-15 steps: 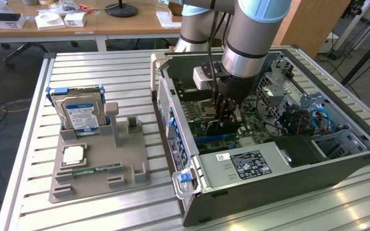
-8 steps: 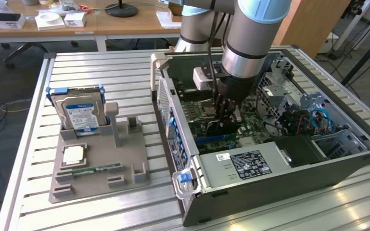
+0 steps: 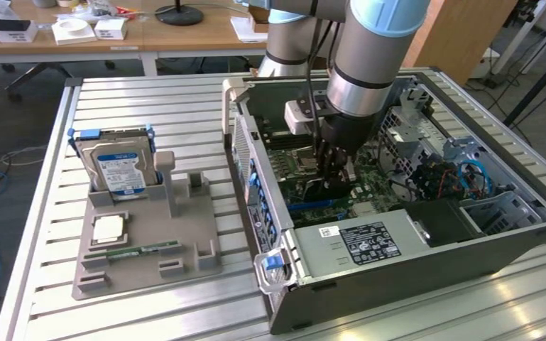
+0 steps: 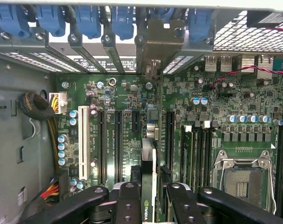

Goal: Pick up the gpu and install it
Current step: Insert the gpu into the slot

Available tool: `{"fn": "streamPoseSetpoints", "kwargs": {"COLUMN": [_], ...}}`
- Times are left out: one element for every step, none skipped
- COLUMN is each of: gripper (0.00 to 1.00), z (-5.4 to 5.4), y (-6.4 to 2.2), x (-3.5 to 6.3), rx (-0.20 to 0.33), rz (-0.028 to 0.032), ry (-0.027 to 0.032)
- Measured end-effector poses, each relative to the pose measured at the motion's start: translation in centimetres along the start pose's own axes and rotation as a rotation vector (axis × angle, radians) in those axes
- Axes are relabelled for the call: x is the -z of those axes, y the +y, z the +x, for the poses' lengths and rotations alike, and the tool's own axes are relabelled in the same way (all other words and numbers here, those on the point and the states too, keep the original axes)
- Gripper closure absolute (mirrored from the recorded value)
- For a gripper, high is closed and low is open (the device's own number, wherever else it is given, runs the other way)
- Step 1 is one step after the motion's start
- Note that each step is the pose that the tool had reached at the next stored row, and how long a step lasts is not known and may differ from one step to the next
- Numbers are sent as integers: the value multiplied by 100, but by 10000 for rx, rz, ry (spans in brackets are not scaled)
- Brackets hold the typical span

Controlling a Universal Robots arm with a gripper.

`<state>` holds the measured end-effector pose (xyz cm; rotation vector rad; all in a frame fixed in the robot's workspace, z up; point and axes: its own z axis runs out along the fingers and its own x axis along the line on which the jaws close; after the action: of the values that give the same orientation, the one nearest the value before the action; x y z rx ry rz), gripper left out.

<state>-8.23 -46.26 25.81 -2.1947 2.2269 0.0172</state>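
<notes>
Thin black gpu (image 4: 148, 158) — edge-on, upright over the motherboard (image 4: 108, 93) — clamped in the claw (image 4: 150, 175).

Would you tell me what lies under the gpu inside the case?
The green motherboard and its long black slots. The spot directly beneath is hidden by the gpu and the hand.

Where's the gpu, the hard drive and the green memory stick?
gpu (image 3: 324, 192): exterior view, on its black face.
hard drive (image 3: 119, 174): exterior view, on its blue-white label.
memory stick (image 3: 143, 250): exterior view, on the middle of its green strip.
</notes>
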Motion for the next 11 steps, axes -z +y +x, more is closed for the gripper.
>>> {"fn": "streamPoseSetpoints", "kwargs": {"gripper": [74,74,74,74,74,74,74,74,74,74,74], "z": [0,1,1,0,0,0,0,0,-1,0,0], "y": [0,1,1,1,1,1,1,0,0,1,1], "x": [-4,-5,-5,-5,-6,-7,-7,-12,-18,-18,-18], "rx": [0,-1,-1,-1,-1,-1,-1,-1,-1,-1,-1], "rz": [0,-1,-1,-1,0,0,0,1,2,0,-1], "ry": [1,3,3,3,1,-1,-1,-4,-6,-1,0]}}
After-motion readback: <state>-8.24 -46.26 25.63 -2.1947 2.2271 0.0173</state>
